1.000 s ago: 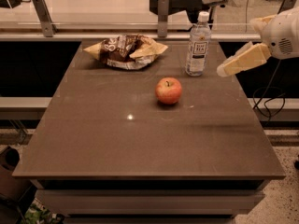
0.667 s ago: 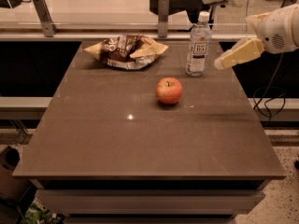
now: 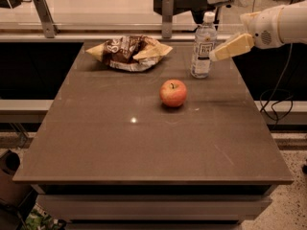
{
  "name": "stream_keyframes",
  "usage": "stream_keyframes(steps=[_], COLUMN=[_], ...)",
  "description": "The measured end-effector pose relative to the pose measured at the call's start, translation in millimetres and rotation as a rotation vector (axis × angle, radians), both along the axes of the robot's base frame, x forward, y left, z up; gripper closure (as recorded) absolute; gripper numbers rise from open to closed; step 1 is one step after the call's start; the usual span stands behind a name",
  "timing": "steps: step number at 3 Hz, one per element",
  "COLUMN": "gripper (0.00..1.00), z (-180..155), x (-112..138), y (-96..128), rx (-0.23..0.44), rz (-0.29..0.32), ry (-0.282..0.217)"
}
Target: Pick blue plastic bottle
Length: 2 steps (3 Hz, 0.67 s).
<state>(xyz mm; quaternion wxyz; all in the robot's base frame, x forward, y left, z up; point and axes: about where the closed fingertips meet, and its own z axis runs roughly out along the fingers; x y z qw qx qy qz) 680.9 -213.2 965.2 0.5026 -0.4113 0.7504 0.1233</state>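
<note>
The blue plastic bottle is slim and clear with a white cap and a white label. It stands upright at the far right of the brown table. My gripper comes in from the right on a white arm. Its pale yellow fingers point left, and their tips are right beside the bottle's right side at label height. I cannot tell whether they touch it.
A red apple sits in front of the bottle, a little to its left. A crumpled snack bag lies at the far middle of the table. A rail with metal posts runs behind the table.
My gripper has moved left and slightly up, from well to the right of the bottle to right beside it. The bottle, apple and bag have not moved.
</note>
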Motion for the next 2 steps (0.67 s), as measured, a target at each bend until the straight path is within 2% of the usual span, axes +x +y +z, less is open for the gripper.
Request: stream_keyframes(steps=[1, 2], gripper=[0.00, 0.00], z=[-4, -7], x=[18, 25], y=[11, 21], rx=[0.032, 0.062], rz=[0.000, -0.007], ry=[-0.008, -0.015])
